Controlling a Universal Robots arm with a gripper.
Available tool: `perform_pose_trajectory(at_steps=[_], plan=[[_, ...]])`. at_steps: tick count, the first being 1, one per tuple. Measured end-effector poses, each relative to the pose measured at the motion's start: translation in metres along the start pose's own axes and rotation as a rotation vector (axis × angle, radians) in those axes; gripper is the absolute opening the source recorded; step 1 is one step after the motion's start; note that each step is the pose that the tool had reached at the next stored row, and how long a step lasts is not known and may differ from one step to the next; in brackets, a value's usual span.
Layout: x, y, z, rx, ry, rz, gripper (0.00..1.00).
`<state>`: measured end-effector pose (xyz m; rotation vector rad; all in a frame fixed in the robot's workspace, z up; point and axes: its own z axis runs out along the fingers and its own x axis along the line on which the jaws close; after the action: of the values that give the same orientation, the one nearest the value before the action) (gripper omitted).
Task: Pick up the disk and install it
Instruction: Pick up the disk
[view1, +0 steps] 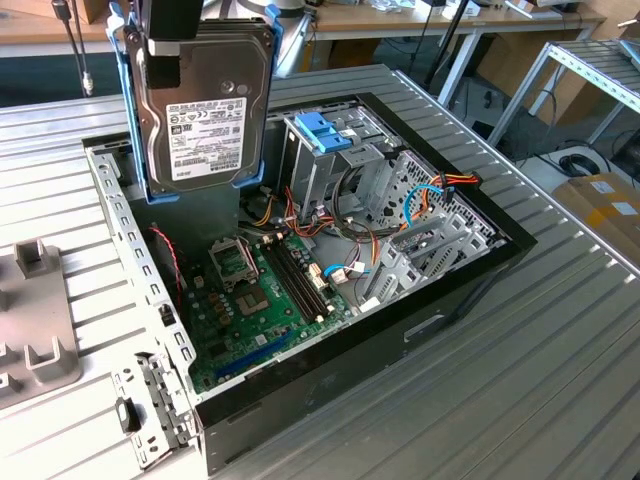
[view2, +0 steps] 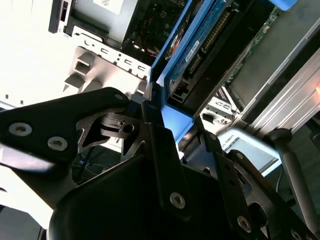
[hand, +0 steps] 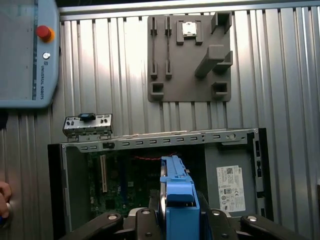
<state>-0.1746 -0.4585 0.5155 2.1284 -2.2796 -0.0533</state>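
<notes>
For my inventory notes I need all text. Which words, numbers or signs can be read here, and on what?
White label on the disk: print too small to read.
White label on the grey box in the case: too small to read.
Edge of the pendant: brand print, left unquoted.

Tabletop (view1: 520, 400): ribbed aluminium.
Computer case (view1: 420, 325): open, black outer wall.
Motherboard (view1: 250, 310): green, on the case floor.
Blue bracket (view1: 322, 133): atop the metal drive cage.
Power supply (hand: 231, 172): grey, white label.
Fixture plate (hand: 190, 55): grey, near the case.
Teach pendant (hand: 22, 55): red button, apart from the case.
</notes>
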Motion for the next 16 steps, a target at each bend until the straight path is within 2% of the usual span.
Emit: perform_pose_trajectory(at_steps=[16], plan=[[0.0136, -0.0009, -0.0001, 0.0, 0.0, 0.0, 0.37]])
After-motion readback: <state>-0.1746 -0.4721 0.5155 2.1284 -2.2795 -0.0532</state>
